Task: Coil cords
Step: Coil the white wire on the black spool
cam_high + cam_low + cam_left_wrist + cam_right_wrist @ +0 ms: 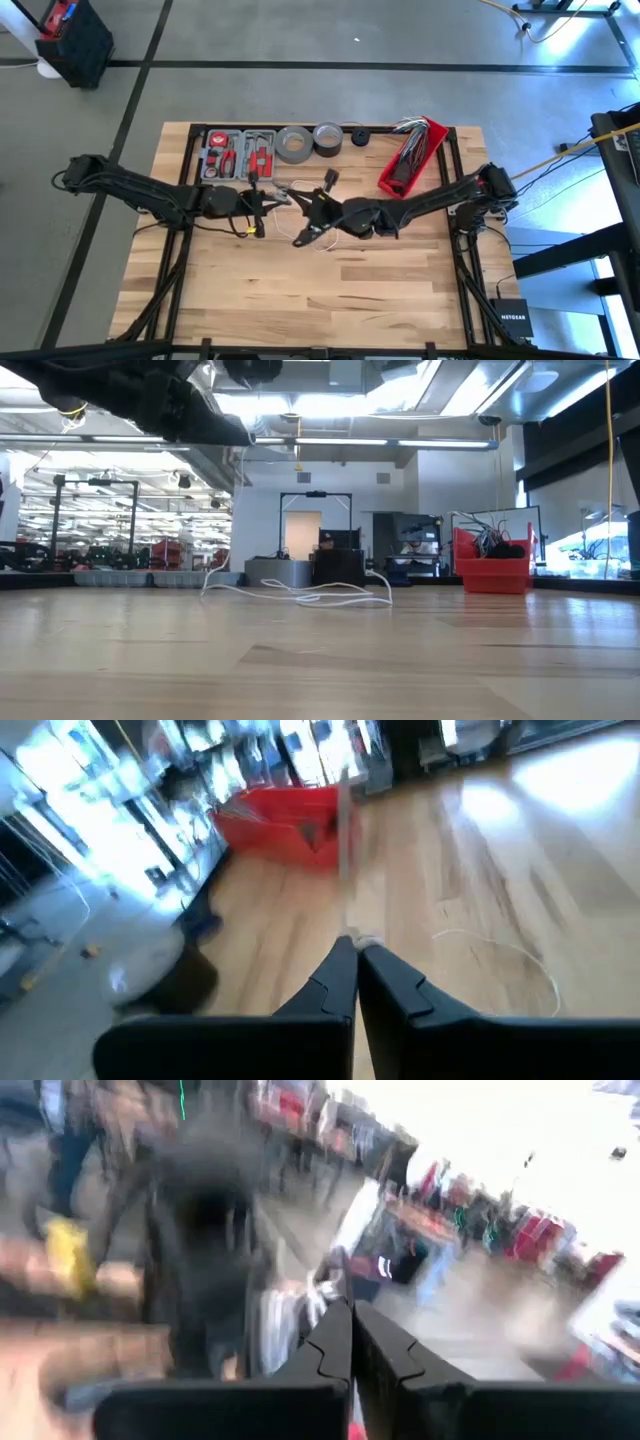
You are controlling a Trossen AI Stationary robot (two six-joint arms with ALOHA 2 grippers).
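The left gripper [262, 205] is pinched on the thin white cord [300, 595], above the wooden table [330, 290]. Right of it, the cord's slack lies looped mid-table. The right gripper [312, 203] is also closed on the cord.

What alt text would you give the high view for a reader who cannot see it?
Seen from above, both dark arms meet over the middle of a wooden table, the left claw and right claw shut above a thin white cord lying in loose loops. Along the far edge sit a tool case, two grey tape rolls and a red bin.
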